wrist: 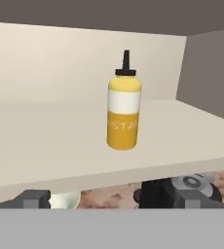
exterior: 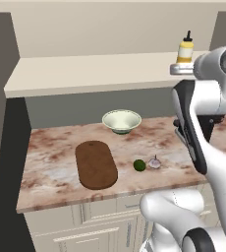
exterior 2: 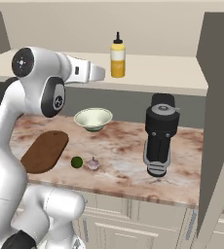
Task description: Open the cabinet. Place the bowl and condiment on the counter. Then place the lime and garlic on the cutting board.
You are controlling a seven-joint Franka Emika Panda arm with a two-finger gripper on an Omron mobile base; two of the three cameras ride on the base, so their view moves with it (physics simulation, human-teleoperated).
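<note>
Pincer (wrist: 109, 198) spread to full width, empty, tips raised level with the shelf edge and aimed square at the condiment (wrist: 123, 109). Judged a pre-grasp line-up: jaws held wide to clear the bottle's body on both sides before closing in. Seen in right base view at the end of the forearm (exterior 2: 97, 74), near the bottle's 9 o'clock side, not touching.

Condiment standing upright on the cabinet (exterior 2: 182, 78) shelf, at 12 o'clock from the pincer in hand view, set back from the shelf lip. Yellow body, pale label band, black nozzle on top. Upright stance and narrow waist favour a side grip at label height; a grip higher up judged likely to tip it. Cabinet already open, one door (exterior 2: 216, 121) swung out at the right edge of right base view.

Bowl (exterior: 121, 120) already down on the worktop (exterior: 56, 152), toward the back, at 1 o'clock from the cutting board (exterior: 96, 165). First placement therefore judged complete; bottle is the remaining shelf item.

Lime (exterior: 139, 165) and garlic (exterior: 155, 163) resting side by side on bare worktop, just beside each other at 3 o'clock from the board, neither on it. Board lying clear. Placement near the board keeps the later transfers short.

Dark appliance (exterior 2: 160, 141) standing on the worktop at the right of right base view, well apart from the task items; no interference expected.
</note>
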